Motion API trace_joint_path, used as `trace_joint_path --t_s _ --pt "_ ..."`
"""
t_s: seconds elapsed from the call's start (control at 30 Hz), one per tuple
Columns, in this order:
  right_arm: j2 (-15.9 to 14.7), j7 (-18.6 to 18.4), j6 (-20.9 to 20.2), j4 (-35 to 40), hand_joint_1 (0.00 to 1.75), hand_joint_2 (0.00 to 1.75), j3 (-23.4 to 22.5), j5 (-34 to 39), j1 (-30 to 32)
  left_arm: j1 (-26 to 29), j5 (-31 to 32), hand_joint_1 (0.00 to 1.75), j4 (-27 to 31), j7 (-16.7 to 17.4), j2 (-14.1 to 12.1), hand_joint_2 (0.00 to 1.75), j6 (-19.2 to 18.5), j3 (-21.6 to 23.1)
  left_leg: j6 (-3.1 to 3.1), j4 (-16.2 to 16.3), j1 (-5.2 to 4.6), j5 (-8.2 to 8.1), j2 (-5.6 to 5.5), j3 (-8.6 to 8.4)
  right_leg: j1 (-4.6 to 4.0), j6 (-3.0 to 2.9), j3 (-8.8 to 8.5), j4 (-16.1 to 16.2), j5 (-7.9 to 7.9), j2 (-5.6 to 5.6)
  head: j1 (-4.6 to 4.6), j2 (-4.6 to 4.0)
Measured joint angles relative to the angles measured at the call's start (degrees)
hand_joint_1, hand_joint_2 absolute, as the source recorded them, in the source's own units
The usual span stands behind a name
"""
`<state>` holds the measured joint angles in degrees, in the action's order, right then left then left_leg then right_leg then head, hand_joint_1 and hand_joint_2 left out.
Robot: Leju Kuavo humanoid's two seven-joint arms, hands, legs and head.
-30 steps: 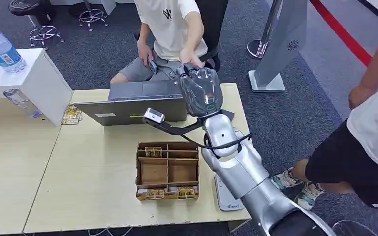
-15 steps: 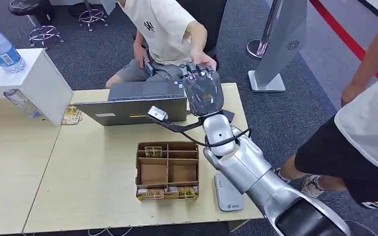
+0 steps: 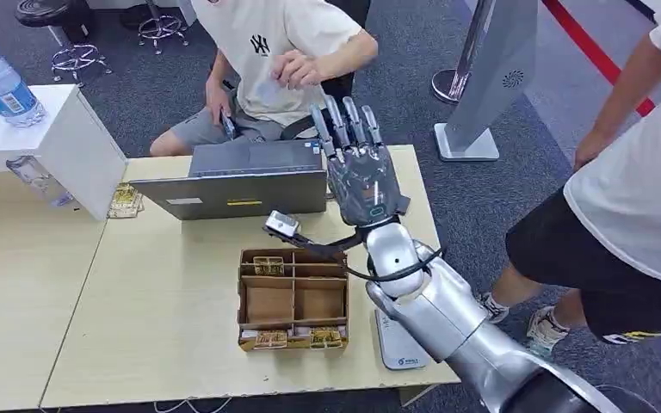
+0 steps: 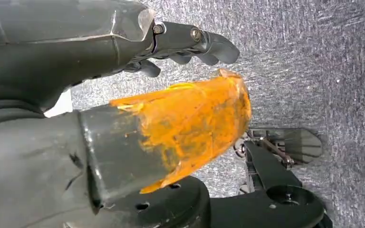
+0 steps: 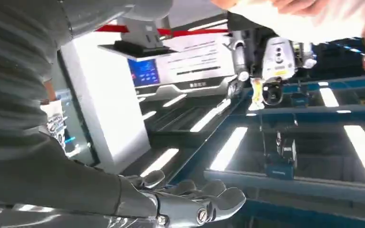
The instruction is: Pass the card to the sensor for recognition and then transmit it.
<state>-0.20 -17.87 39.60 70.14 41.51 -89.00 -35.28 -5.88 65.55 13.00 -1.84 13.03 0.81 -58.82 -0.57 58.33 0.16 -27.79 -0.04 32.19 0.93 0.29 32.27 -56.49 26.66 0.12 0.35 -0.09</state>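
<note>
My right hand (image 3: 361,168) is raised above the table's far edge beside the laptop, fingers stretched straight and apart, with nothing in them. In the right wrist view its fingers (image 5: 195,204) are likewise bare. A seated person behind the laptop has one hand (image 3: 299,69) drawn back to the chest, and it seems to hold a pale card (image 3: 273,89). The white flat sensor (image 3: 396,344) lies on the table by my right arm. My left hand (image 4: 180,42) hangs over grey carpet, orange-taped thumb (image 4: 190,118) apart from loosely bent fingers, holding nothing.
A cardboard box (image 3: 293,297) with compartments of cards sits mid-table. A grey laptop (image 3: 232,181) stands behind it. A water bottle (image 3: 0,86) stands on a white box at the far left. Another person (image 3: 637,198) stands close on the right.
The seated person's hand left my right fingertips and drew back to the chest. My right hand's fingers straightened and spread, and the arm shifted slightly right.
</note>
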Motion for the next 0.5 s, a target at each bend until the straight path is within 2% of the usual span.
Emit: trace_joint_path --t_s 0.13,0.27,0.5 --pt "-0.02 5.46 0.09 8.88 0.0 1.75 -3.42 0.0 7.17 0.27 -0.61 0.0 0.0 -0.2 0.02 0.0 0.42 0.0 0.0 0.0 0.0 -0.06 -0.01 0.01 0.0 0.01 0.02 0.0 0.04 0.0 -0.02 0.0" --pt "1.11 13.25 0.09 17.32 0.0 1.75 -6.56 0.0 15.33 0.44 -1.57 0.0 0.0 -0.63 0.02 0.0 0.88 -0.11 0.02 -0.01 0.01 -0.08 -0.03 0.03 0.0 0.03 0.01 0.0 0.06 -0.03 -0.04 0.0" --pt "2.25 17.94 0.07 27.17 0.0 1.75 -7.83 0.13 26.05 0.46 -2.95 0.0 0.0 -1.01 0.0 0.0 1.64 -0.64 0.02 -0.02 0.01 -0.08 -0.03 0.02 0.0 0.03 0.0 0.01 0.08 -0.05 0.0 0.0"
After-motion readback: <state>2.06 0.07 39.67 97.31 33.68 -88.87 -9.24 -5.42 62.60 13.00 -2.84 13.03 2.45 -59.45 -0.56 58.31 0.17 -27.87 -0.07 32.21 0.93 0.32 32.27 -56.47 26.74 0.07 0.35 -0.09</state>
